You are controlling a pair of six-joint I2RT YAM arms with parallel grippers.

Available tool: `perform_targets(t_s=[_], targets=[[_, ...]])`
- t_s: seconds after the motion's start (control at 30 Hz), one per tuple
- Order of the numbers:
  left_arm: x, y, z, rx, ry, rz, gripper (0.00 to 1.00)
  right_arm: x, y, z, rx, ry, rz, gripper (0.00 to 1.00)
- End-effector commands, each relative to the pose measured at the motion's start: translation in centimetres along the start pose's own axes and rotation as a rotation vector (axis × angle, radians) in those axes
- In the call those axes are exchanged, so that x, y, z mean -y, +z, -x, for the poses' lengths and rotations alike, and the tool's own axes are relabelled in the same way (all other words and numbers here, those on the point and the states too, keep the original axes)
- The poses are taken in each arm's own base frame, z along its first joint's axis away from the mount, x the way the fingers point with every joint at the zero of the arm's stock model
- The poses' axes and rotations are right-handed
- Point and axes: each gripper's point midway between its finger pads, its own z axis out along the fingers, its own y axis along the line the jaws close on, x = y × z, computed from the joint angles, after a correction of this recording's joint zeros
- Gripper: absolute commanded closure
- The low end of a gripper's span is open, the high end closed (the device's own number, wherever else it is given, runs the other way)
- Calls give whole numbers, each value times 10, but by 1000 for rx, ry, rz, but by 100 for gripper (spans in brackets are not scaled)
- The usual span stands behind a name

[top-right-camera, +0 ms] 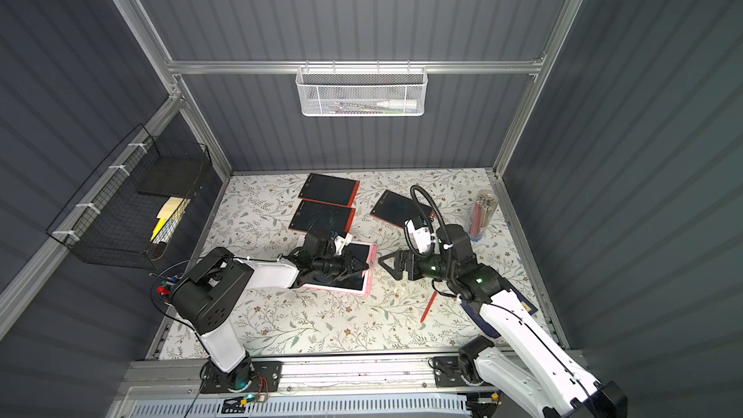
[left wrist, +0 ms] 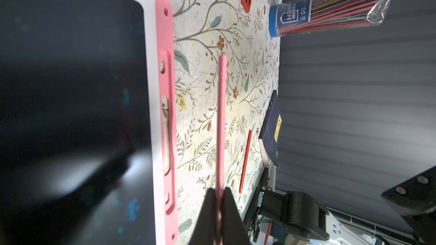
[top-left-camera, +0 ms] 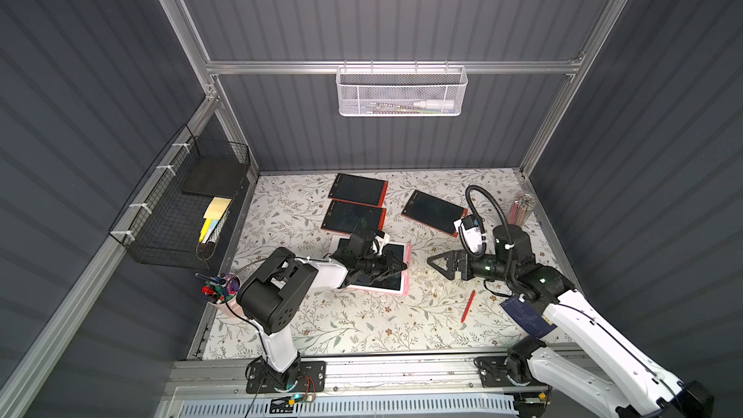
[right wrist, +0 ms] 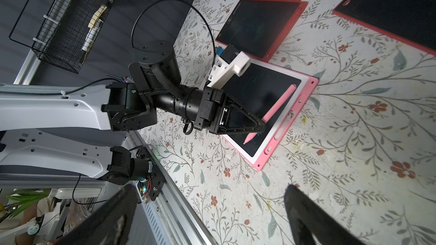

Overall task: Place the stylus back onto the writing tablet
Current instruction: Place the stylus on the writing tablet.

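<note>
Stylus point(right wrist: 280, 104), pink, is held slanted above the pink writing tablet point(right wrist: 306, 95), near its slotted edge, and is pinched toward one end by the left fingers point(left wrist: 207, 215), which are clamped on it. It is kept roughly parallel to the slot point(left wrist: 166, 137), presumably for pressing in. The right fingers point(right wrist: 306, 210) are spread wide and empty, held above the tabletop point(top-left-camera: 362, 323) beside the tablet.

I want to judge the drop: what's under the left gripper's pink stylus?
The pink tablet, about its slotted edge; the wrist views disagree exactly where. The shut left gripper hides part of the pink stylus.
</note>
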Motion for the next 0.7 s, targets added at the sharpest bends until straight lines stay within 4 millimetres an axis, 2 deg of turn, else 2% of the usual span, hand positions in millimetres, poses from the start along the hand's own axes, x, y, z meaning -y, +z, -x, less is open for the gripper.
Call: perform_targets(t_s=[0.0, 0.67], targets=[[0, 2, -4, 9, -19, -5, 95, 0, -1, 1, 17, -10, 0, 3], [-2, 4, -4, 57, -88, -1, 97, -1, -3, 1, 22, -12, 5, 3]])
